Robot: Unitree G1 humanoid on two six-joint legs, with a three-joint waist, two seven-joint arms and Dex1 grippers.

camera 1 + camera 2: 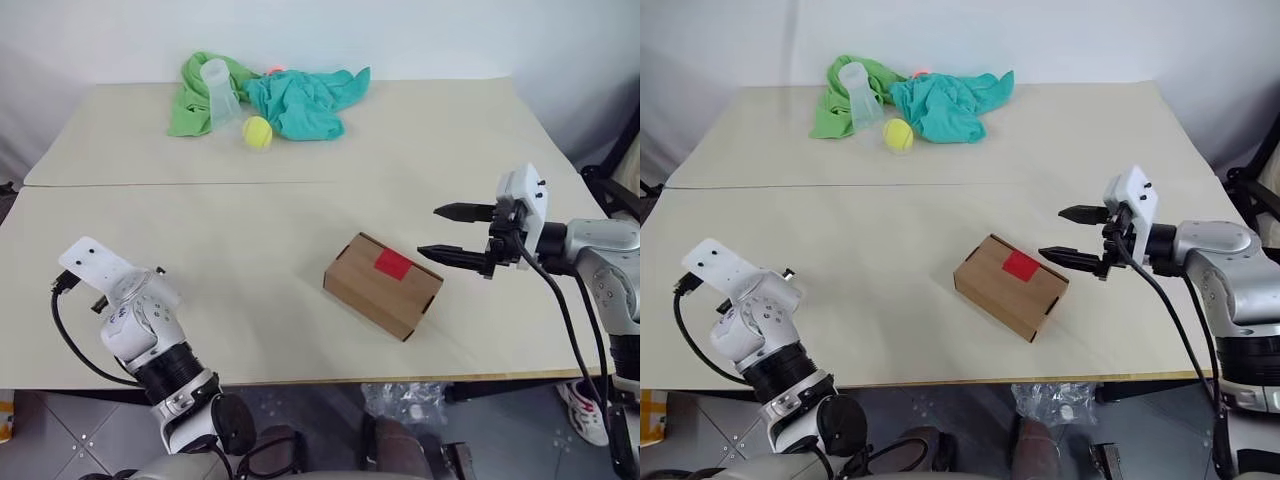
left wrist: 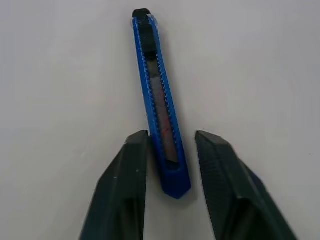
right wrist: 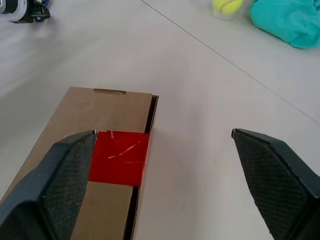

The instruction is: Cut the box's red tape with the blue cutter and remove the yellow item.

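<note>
While the small brown cardboard box [image 1: 383,285] is still sitting with its bright red tape square [image 1: 393,264] uncut, you're only just narrowing your left gripper [image 2: 172,150] around the slim blue plastic cutter [image 2: 159,102], right gripper [image 1: 447,232] hanging spread wide.

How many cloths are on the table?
2. A green cloth lies at the table's far edge, and a teal cloth lies bunched beside it, near the tennis ball. More could hide underneath.
</note>
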